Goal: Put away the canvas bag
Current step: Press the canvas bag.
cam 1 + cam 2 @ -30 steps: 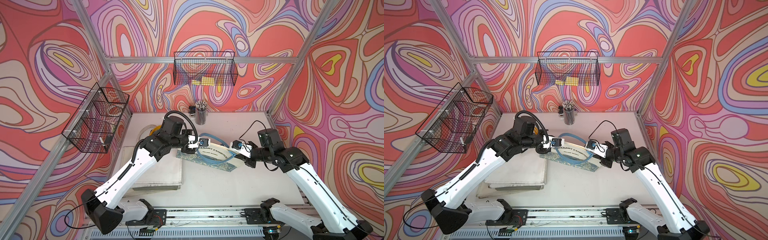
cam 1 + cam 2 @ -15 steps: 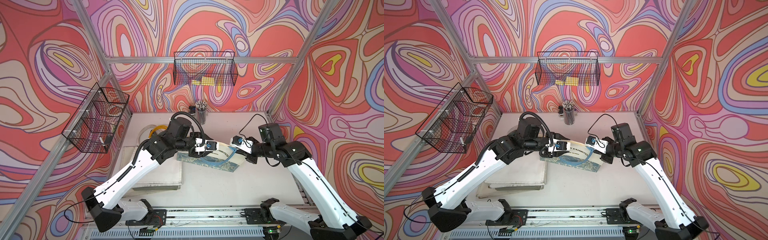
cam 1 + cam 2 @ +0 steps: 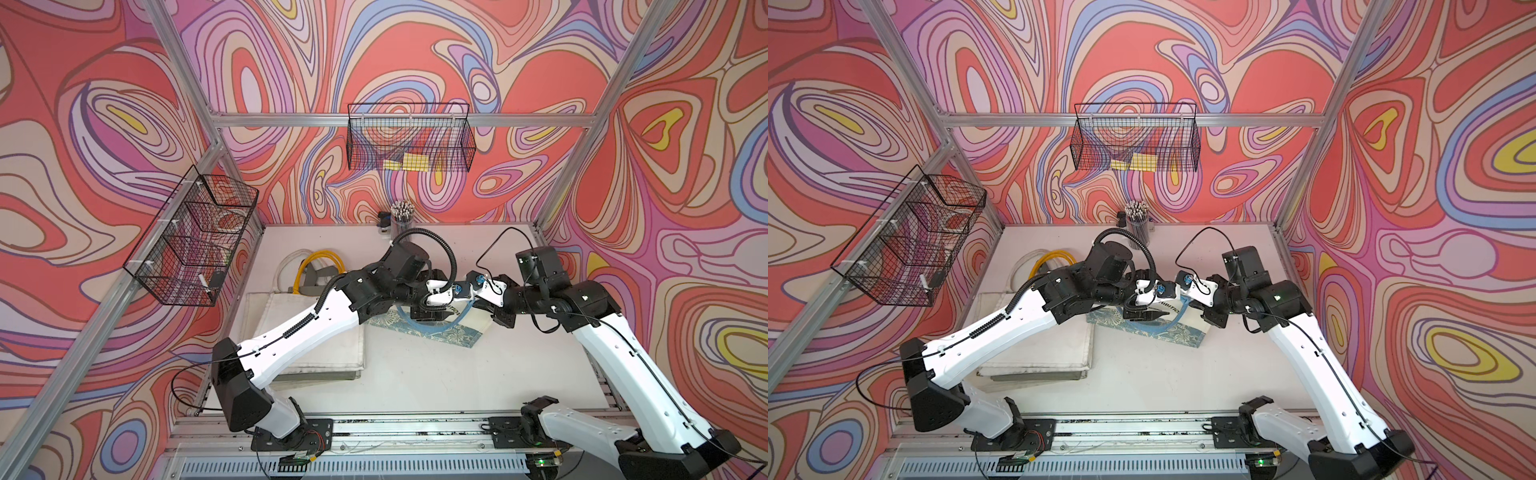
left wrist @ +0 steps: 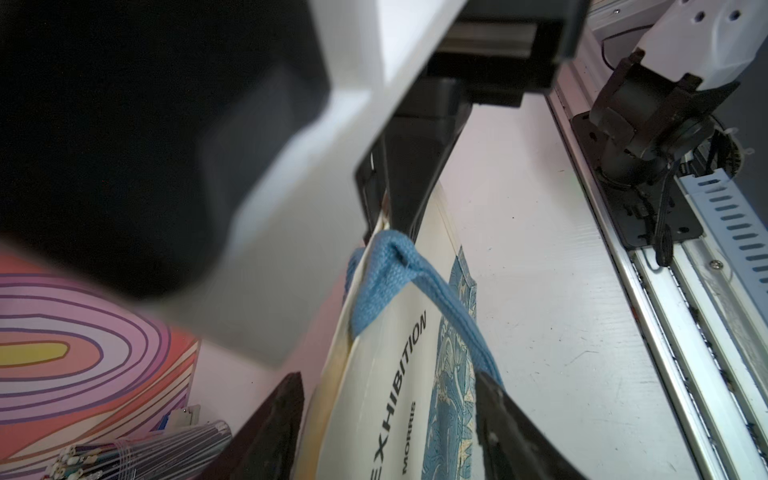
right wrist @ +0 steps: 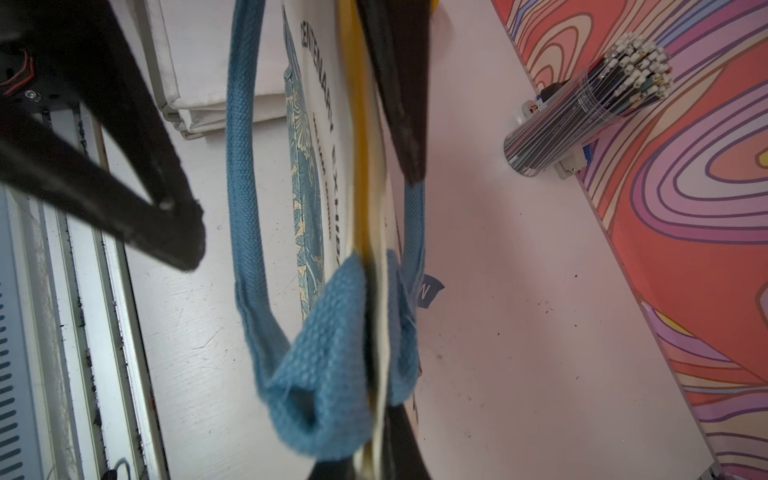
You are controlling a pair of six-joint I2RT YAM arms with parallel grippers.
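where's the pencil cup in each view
Top view: pencil cup at the back edge of the table, centre.
Top view: pencil cup, same spot.
Left wrist: pencil cup, blurred, by the patterned wall.
Right wrist: pencil cup against the patterned wall.
Shared landmark: the blue handle of the canvas bag.

— What does the canvas bag (image 3: 432, 334) look like?
— Cream, with a blue floral band, black "EXHIBITION" lettering (image 4: 405, 374) and blue webbing handles (image 5: 243, 166).
— Where is it?
— Mid-table (image 3: 415, 382), slightly right. The top edge is raised, the floral bottom is down, and the handles droop.
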